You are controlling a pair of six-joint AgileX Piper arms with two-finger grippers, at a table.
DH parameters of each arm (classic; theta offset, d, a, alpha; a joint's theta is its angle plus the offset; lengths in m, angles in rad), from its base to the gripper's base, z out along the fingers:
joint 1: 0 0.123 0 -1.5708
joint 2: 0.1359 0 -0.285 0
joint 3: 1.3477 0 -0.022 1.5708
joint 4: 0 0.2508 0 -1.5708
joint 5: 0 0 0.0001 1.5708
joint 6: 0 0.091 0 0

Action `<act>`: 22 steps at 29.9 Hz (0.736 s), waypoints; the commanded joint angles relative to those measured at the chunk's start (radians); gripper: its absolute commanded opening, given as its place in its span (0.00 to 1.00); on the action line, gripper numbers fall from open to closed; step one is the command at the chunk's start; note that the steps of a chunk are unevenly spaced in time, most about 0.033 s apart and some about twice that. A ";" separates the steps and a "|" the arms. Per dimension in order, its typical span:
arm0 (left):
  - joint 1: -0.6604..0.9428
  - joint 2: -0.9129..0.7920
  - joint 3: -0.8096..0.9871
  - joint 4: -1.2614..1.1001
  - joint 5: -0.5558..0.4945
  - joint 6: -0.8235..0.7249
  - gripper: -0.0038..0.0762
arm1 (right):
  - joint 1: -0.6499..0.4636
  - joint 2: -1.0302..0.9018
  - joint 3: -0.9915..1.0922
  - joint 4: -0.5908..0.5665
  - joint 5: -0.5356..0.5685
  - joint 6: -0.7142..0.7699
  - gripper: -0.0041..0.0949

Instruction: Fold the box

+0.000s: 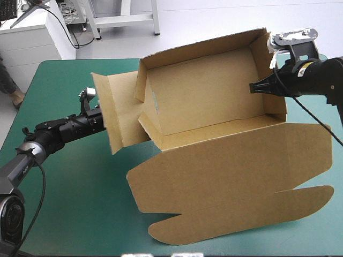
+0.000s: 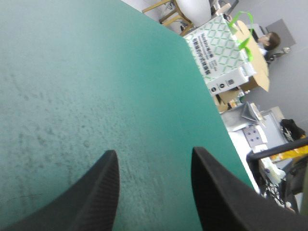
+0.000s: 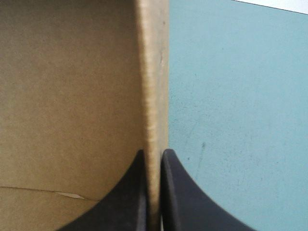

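Flanking one box [image 1: 214, 160]: two tools [image 2: 154, 161] [image 3: 153, 156]

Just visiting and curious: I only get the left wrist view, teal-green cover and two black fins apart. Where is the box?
Observer: The box sits toward the table's far edge, an open tray, its lid flat toward the near edge.
Operator: What is the other arm doing?
Observer: The right tool is shut on the box's right end wall.
Operator: And mine?
Observer: From above, the left tool reaches the box's loose left flap, which hides its tip.
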 commanded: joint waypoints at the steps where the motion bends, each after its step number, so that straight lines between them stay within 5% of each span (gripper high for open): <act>1: -0.006 -0.064 -0.032 -0.136 0.128 0.038 0.46 | -0.003 -0.010 -0.033 0.010 0.004 -0.004 0.02; 22: -0.007 -0.185 -0.081 -0.209 0.357 0.024 0.46 | -0.003 0.133 -0.033 0.035 -0.014 -0.004 0.02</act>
